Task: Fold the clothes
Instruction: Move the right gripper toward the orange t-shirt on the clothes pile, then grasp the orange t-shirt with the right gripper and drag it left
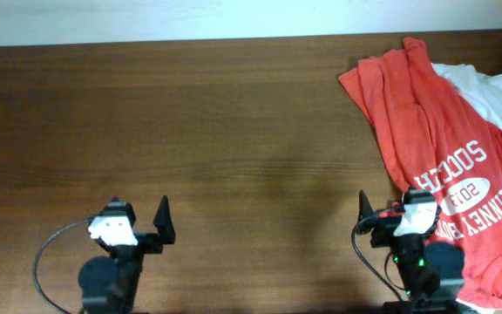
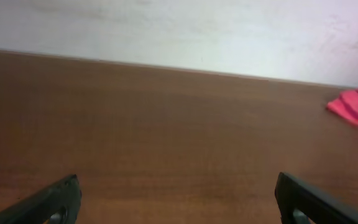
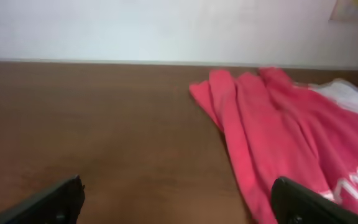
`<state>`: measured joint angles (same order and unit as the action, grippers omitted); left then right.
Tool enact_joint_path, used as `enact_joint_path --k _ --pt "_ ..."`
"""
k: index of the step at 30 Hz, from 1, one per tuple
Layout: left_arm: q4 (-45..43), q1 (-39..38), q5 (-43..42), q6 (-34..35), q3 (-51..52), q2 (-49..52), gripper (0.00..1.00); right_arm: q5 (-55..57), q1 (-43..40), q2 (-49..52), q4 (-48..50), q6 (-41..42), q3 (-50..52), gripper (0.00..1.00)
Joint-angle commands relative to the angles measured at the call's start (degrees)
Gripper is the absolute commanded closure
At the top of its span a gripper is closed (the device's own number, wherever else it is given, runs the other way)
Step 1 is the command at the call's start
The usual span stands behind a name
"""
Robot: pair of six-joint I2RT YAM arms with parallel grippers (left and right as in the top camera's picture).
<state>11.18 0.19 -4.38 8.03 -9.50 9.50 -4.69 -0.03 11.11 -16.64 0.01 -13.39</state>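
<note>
1. The left tool (image 1: 139,209) sits at the near-left of the table (image 1: 216,113). Its two fingers are spread wide apart with nothing between them. The left wrist cam shows the same thing: both black fingertips are at the bottom corners, with only bare brown wood in the gap.

2. The right tool (image 1: 390,205) is at the near-right, also spread wide and holding nothing. From overhead its outer finger is right at the edge of the shirt. I can't tell whether it actually touches the cloth.

3. The orange-red T-shirt (image 1: 425,131) is the main thing here. It's lying rumpled and unfolded on the right side of the table, running from the far edge down to the near edge past the right tool. There are long creases down its length, and one sleeve or corner sticks out toward the table's middle. The white print faces up and reads at a slant from overhead: "SOCCER", "2013" in an oval, and "McKINNEY".

4. A white T-shirt (image 1: 486,92) is bunched at the far-right corner, touching the red shirt and partly tucked under it.

5. On the left wrist cam, only a small pink-red corner of the shirt shows, far off to the right.
</note>
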Motion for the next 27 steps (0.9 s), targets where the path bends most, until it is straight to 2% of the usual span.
enact_joint_path --k 1,6,10,11,12,14,15,18,21,24,27 --pt "2.1 0.4 -0.7 0.5 -7.5 9.4 0.01 0.9 0.4 9.7 -5.1 0.5 -9.2 0.01" --pt "8.4 0.4 -0.8 0.5 -17.0 21.5 0.01 0.5 0.4 25.5 -19.8 0.5 -24.1 0.01" --pt "10.1 0.4 -4.0 0.5 -22.0 26.2 0.01 -10.0 0.4 34.7 -23.5 0.5 -30.1 0.01" --pt "10.2 0.4 -4.0 0.5 -22.4 26.6 0.01 -9.7 0.4 36.5 -23.6 0.5 -30.4 0.01" --pt "10.3 0.4 -4.0 0.5 -22.4 26.5 0.01 -7.3 0.4 37.6 -24.0 0.9 -30.4 0.01" --pt "10.9 0.3 -4.0 0.5 -22.4 26.5 0.01 7.9 0.3 41.9 -28.3 11.7 -30.4 0.01" --pt "11.0 0.3 -4.0 0.5 -22.4 26.5 0.01 11.3 0.3 43.7 -29.9 14.8 -30.4 0.01" --pt "11.0 0.4 -4.0 0.5 -22.4 26.5 0.01 13.6 0.3 49.6 -30.9 18.8 -30.4 0.01" --pt "11.3 0.3 -4.0 0.5 -22.4 26.5 0.01 21.7 0.3 55.3 -31.0 24.3 -30.4 0.0" --pt "12.0 0.3 -4.0 0.5 -22.4 26.5 0.01 26.1 0.3 62.6 -30.7 29.2 -30.4 0.08" --pt "12.1 0.3 -4.0 0.5 -22.4 26.5 0.01 27.6 -0.8 65.5 -30.7 29.3 -30.3 0.08"
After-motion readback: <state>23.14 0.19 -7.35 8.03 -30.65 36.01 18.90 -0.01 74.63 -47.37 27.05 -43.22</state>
